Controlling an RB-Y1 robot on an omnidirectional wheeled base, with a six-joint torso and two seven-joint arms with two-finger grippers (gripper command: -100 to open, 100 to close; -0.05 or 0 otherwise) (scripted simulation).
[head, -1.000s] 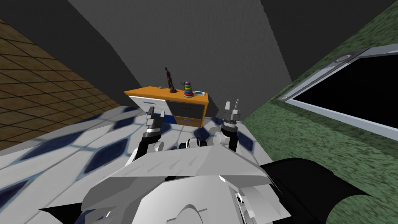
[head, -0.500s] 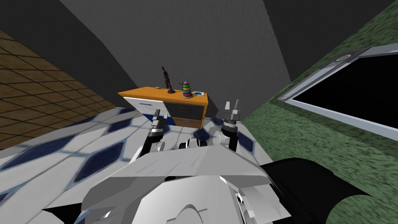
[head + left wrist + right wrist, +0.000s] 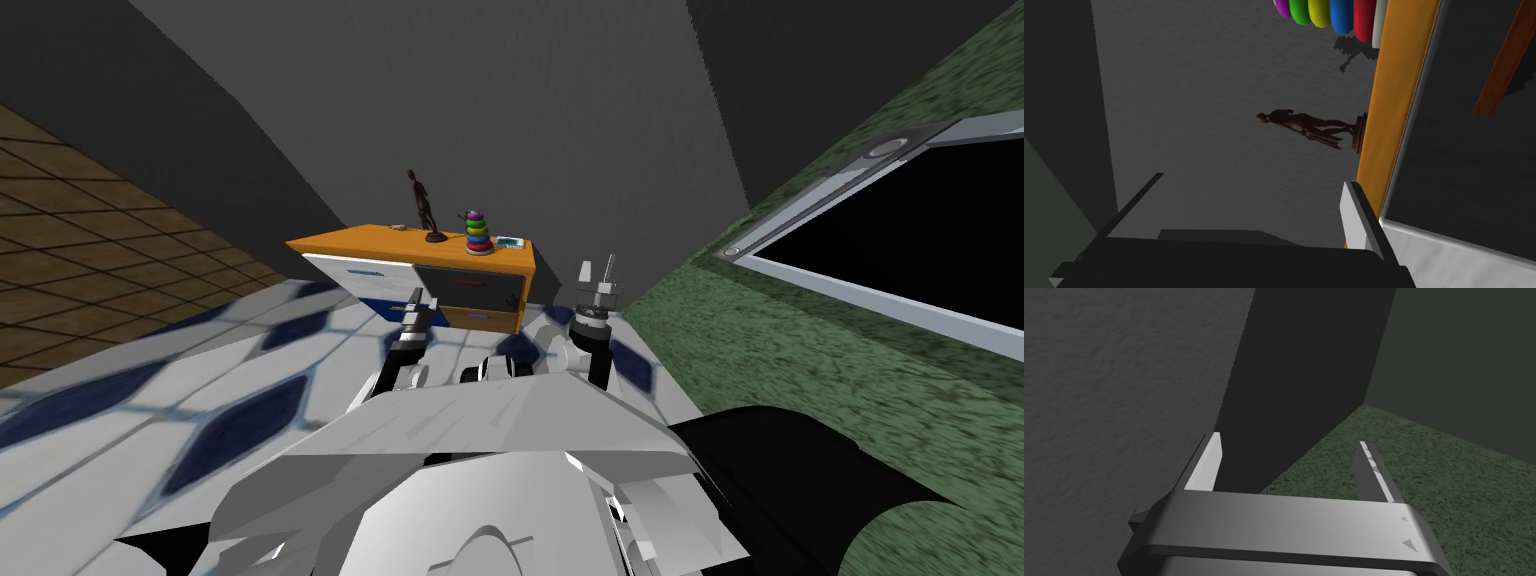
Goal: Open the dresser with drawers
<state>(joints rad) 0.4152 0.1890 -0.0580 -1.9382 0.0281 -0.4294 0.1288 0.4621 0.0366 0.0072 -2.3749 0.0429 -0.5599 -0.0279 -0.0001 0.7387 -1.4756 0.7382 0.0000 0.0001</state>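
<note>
The dresser [image 3: 412, 243] has an orange top and stands against the grey wall, its front showing white, blue, dark grey and orange drawer faces. My left gripper [image 3: 415, 304] is raised in front of it, open and holding nothing. In the left wrist view the left gripper [image 3: 1254, 180] points past the orange top edge [image 3: 1394, 100], with a dark drawer face [image 3: 1464, 160] and a brown handle [image 3: 1504, 60] off to one side of it. My right gripper [image 3: 597, 272] is held up to the right of the dresser. It is also open, as the right wrist view shows [image 3: 1289, 443].
A dark statuette [image 3: 424, 206], a coloured ring stacker [image 3: 479, 232] and a small flat item [image 3: 511, 241] stand on the dresser top. The floor [image 3: 230, 390] is white tile with blue diamonds. A green wall with a grey-framed black panel [image 3: 900, 230] runs along the right.
The whole head view has shifted, with the dresser sliding left and growing slightly as I move. My left gripper has swung right and now sits before the dresser's front. The right arm is unchanged.
</note>
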